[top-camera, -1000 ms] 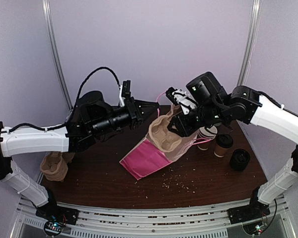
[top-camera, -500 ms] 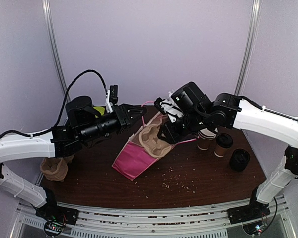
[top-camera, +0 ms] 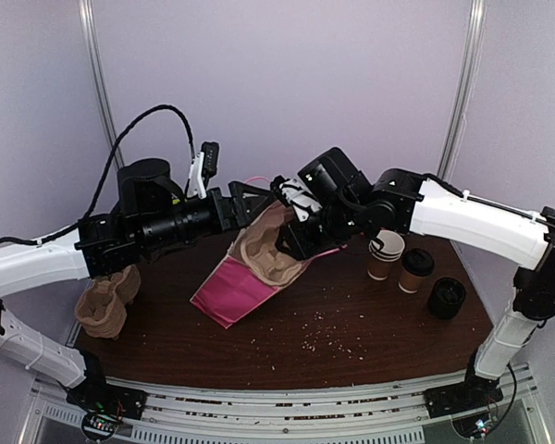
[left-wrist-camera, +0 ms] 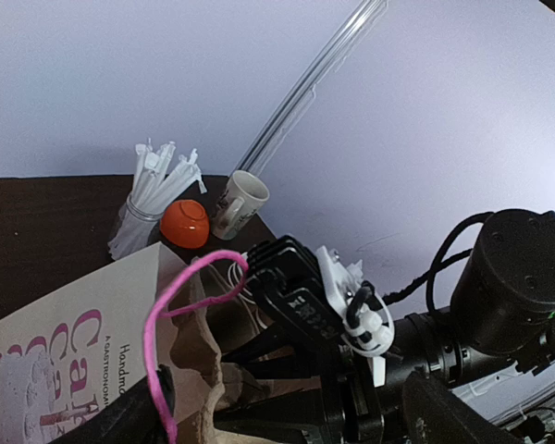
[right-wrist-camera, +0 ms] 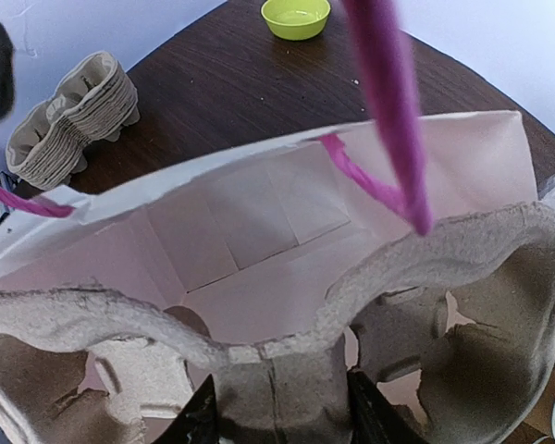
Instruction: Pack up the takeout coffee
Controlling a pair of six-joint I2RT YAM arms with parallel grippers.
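Nothing's packed yet tbh: the pulp carrier (top-camera: 264,259) is clamped by the right gripper (top-camera: 291,242) at the mouth of the bag (top-camera: 231,294). The left gripper (top-camera: 252,196) is spread apart, and the coffee cups (top-camera: 386,254) are left standing by the right edge of the tabletop (top-camera: 351,342).

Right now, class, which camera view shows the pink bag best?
Top external: nearly the whole bag shows, tray in its mouth. Left wrist shows only a printed side; right wrist only its inside.

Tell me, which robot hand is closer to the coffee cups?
Right. The right gripper, holding the cardboard cup tray at the pink bag, is just left of the coffee cups. The left gripper hangs open farther left, past the bag's mouth.
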